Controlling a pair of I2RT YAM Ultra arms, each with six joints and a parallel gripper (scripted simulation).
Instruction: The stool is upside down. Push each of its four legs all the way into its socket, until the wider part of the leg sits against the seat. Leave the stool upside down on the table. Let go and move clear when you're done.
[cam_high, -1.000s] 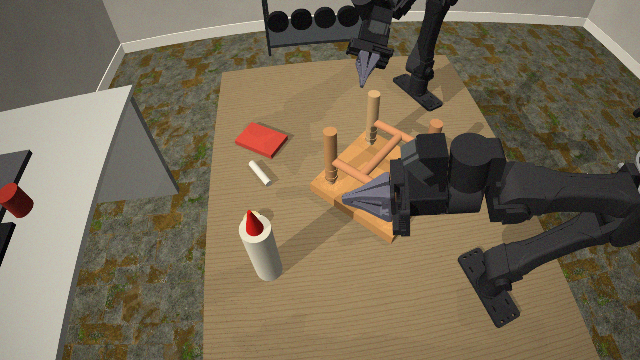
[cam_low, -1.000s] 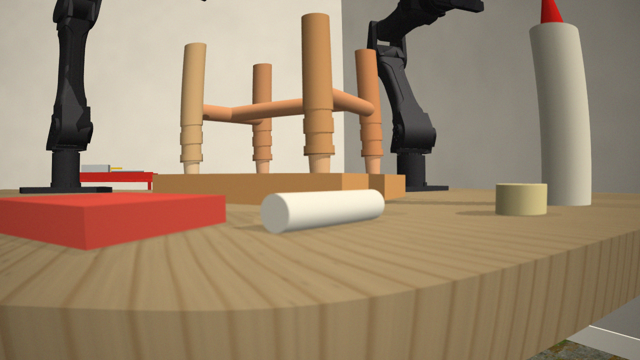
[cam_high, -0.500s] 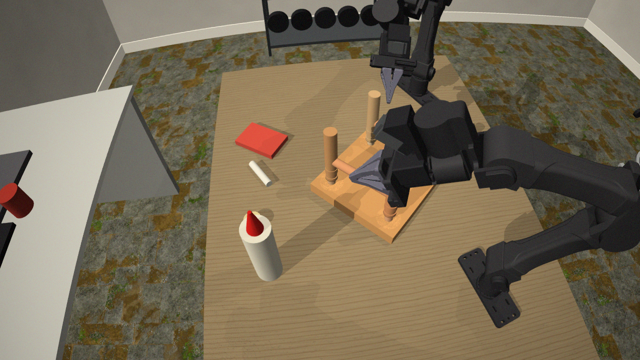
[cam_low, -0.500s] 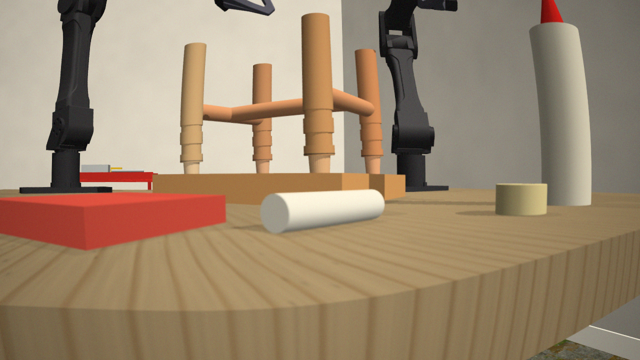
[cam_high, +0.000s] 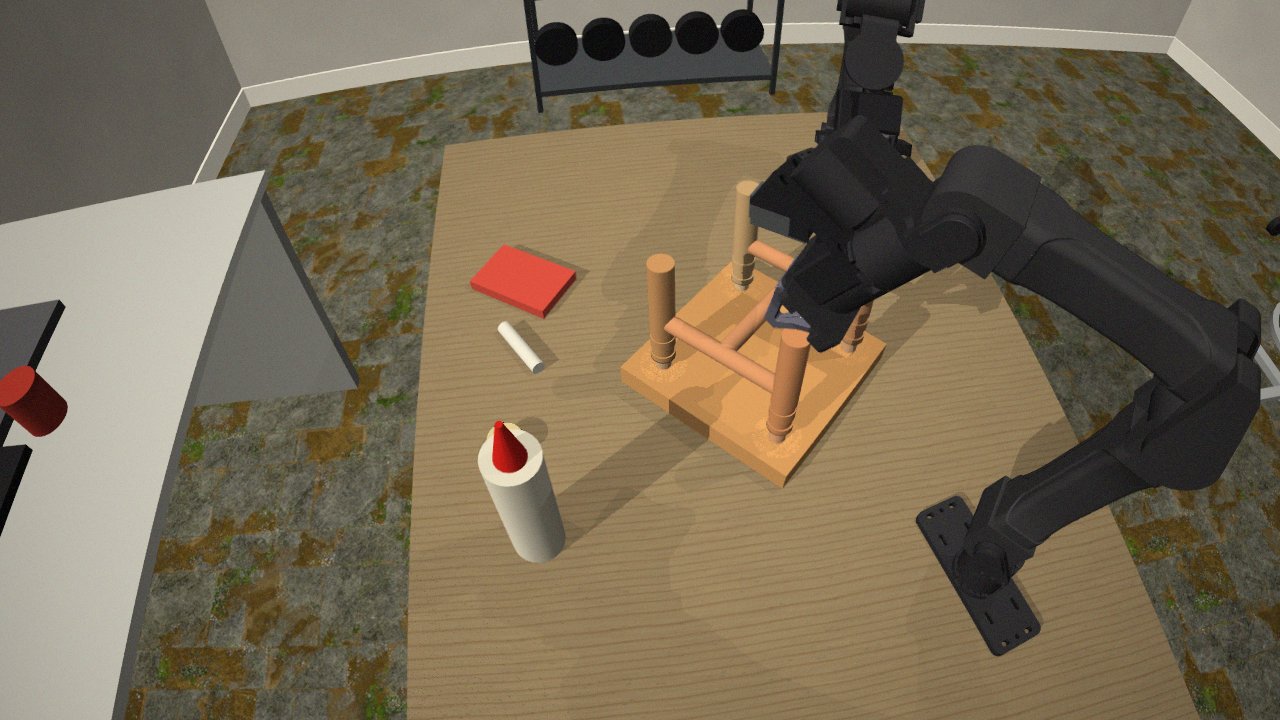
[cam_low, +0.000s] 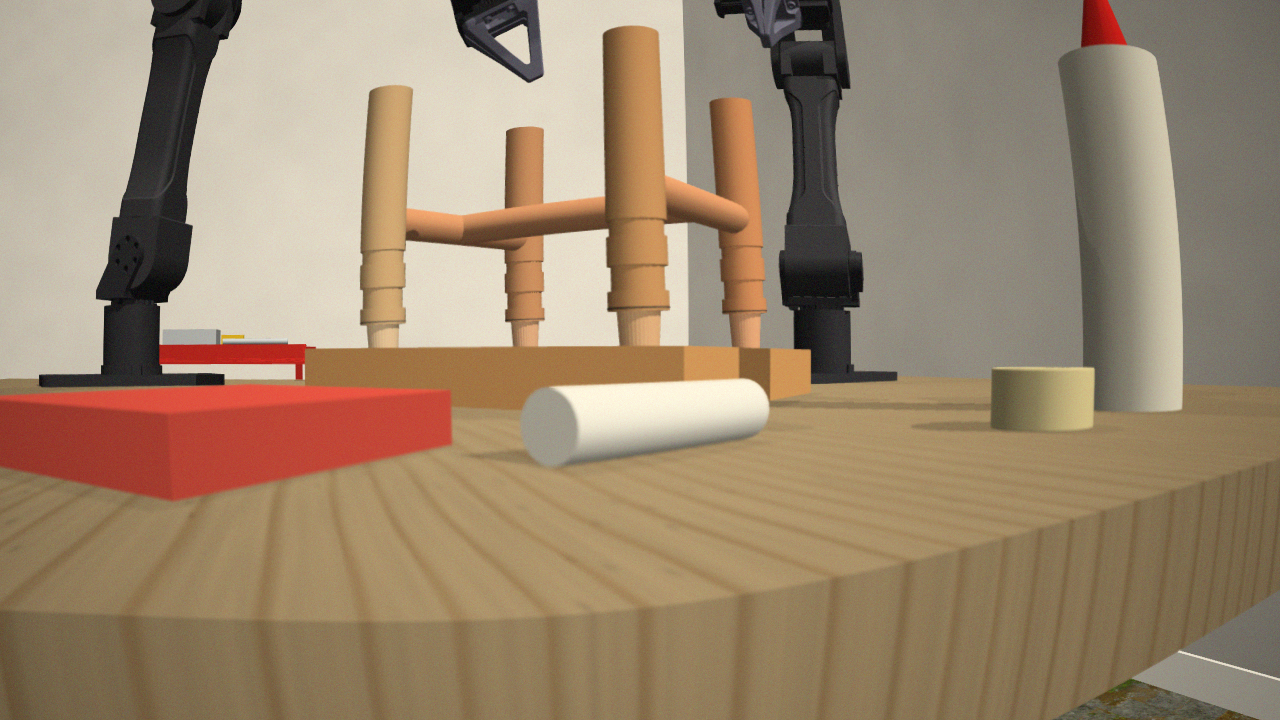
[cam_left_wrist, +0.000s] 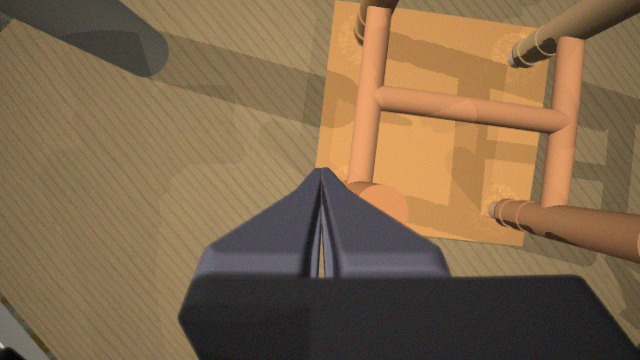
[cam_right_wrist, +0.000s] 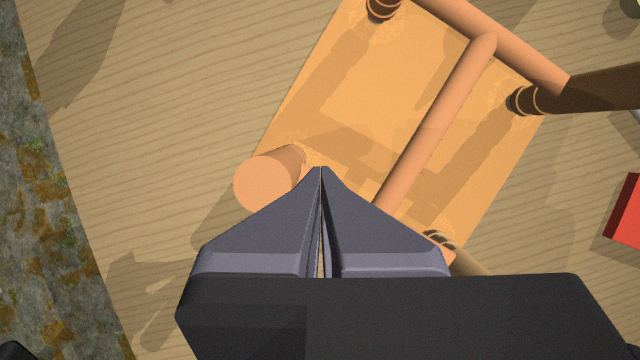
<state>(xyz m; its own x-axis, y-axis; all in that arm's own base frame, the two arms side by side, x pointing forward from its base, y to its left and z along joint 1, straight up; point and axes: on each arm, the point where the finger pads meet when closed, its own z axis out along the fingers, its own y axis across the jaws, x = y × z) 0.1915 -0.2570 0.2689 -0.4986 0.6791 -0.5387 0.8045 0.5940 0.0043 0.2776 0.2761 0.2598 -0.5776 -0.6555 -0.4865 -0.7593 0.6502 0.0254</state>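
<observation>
The stool (cam_high: 751, 376) stands upside down on the table, its square seat flat and four legs up, joined by rungs. In the exterior view each leg (cam_low: 635, 179) shows a pale narrow end above the seat (cam_low: 554, 367). My left gripper (cam_high: 792, 317) is shut and empty, pointing down just above the top of the front leg (cam_high: 787, 376); in the left wrist view its tip (cam_left_wrist: 320, 172) is beside that leg's top (cam_left_wrist: 380, 200). My right gripper (cam_low: 505, 40) is shut and empty above the right-hand leg; its tip (cam_right_wrist: 320, 170) is next to a leg top (cam_right_wrist: 262, 182).
A red block (cam_high: 522, 280), a white cylinder (cam_high: 520, 346) and a tall bottle with a red cone tip (cam_high: 519, 492) lie left of the stool. A tape ring (cam_low: 1041, 397) sits near the bottle. A grey desk (cam_high: 107, 358) stands at the left.
</observation>
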